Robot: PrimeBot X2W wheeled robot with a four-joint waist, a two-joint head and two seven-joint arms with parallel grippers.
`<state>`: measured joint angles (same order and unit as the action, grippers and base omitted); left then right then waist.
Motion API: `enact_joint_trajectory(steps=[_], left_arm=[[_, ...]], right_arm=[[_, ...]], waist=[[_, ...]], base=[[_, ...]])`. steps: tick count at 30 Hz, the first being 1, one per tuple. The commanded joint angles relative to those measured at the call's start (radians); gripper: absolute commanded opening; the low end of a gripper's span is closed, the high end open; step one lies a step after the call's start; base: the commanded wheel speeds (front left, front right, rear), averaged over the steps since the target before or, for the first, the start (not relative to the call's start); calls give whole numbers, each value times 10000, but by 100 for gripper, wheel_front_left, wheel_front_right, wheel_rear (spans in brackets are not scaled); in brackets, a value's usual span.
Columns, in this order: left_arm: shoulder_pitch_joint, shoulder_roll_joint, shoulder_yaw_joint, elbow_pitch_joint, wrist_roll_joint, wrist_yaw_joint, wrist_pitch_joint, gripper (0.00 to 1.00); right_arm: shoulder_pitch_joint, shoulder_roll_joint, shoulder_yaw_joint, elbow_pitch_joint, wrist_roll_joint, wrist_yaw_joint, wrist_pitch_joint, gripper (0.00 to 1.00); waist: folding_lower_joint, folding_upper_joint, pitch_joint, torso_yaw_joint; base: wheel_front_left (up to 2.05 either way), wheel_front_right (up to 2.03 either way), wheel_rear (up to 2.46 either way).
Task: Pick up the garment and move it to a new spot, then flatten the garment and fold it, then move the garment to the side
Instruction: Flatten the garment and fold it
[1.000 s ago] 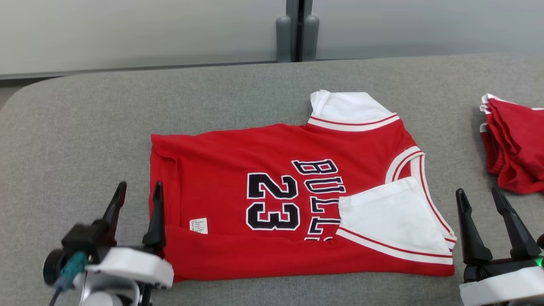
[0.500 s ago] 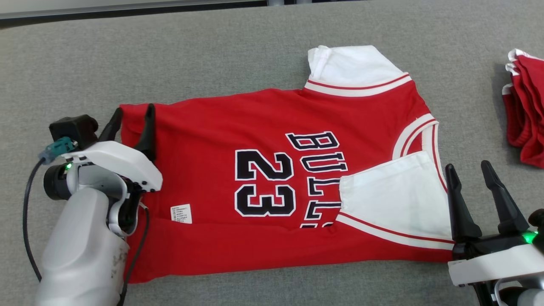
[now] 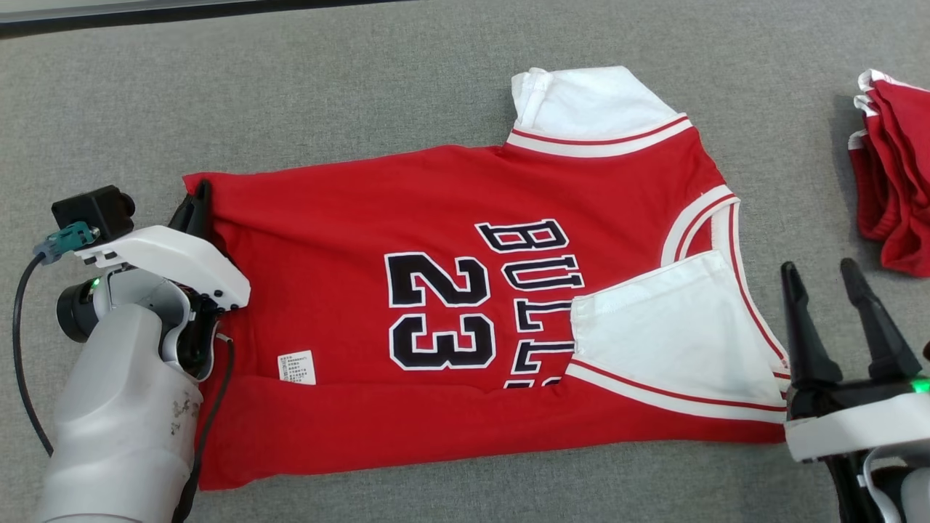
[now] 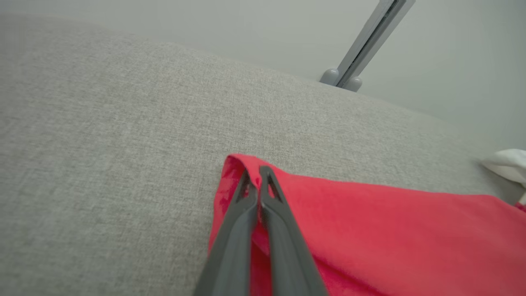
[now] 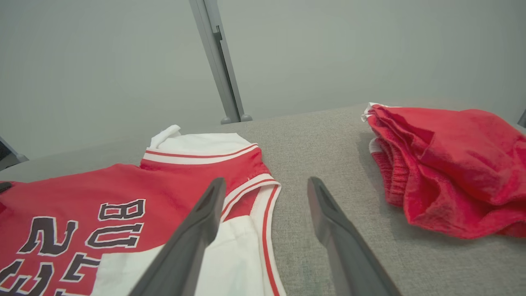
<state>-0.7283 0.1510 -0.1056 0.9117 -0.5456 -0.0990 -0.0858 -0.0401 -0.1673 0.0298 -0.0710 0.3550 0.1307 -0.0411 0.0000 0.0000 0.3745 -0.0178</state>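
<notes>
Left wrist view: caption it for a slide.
Left claw pinches a corner of the red jersey on the grey fabric surface.

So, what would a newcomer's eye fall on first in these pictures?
First, the red Bulls jersey with a black 23, lying across the middle of the grey fabric table. Next, the left gripper, shut on the jersey's far left corner, while the right gripper stands open beside its right end. A red garment pile lies further right.

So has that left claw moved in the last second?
Yes. The left gripper went away from the robot along the jersey, from beside its white label to its far left corner, now pinching it.
</notes>
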Motion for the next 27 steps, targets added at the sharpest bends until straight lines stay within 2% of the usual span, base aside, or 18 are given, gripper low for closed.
enact_joint_trajectory(steps=[1, 3, 7, 13, 23, 27], left_arm=[[-226, 97, -10, 119, -13, -53, -203, 0], [-323, 108, -35, 276, -25, -93, -398, 0], [-536, 49, -139, 403, 2, -142, -928, 0], [-941, -297, -413, 67, 81, -226, -1301, 0], [-1225, -755, -1044, -540, 128, -275, -1631, 0], [-1298, -873, -1313, -703, 18, -281, -1694, 0]], right_arm=[[-270, -164, -87, 98, 78, 0, -85, 100], [-556, -279, -107, 169, 193, 0, -203, 100], [-1798, -900, 0, 675, 518, 0, -319, 100], [-3947, -1793, 461, 1581, 1095, 0, -169, 100], [-8005, -3178, 2415, 4198, 2165, 0, 921, 100], [-9011, -3418, 3397, 5376, 2577, 0, 1240, 100]], waist=[[0, 0, 14, -5], [0, 0, 54, -4], [0, 0, 401, 80], [0, 0, 1322, 595], [0, 0, 1970, 1565], [0, 0, 2035, 1867]], base=[[0, 0, 0], [0, 0, 0], [0, 0, 0], [0, 0, 0], [0, 0, 0], [0, 0, 0]])
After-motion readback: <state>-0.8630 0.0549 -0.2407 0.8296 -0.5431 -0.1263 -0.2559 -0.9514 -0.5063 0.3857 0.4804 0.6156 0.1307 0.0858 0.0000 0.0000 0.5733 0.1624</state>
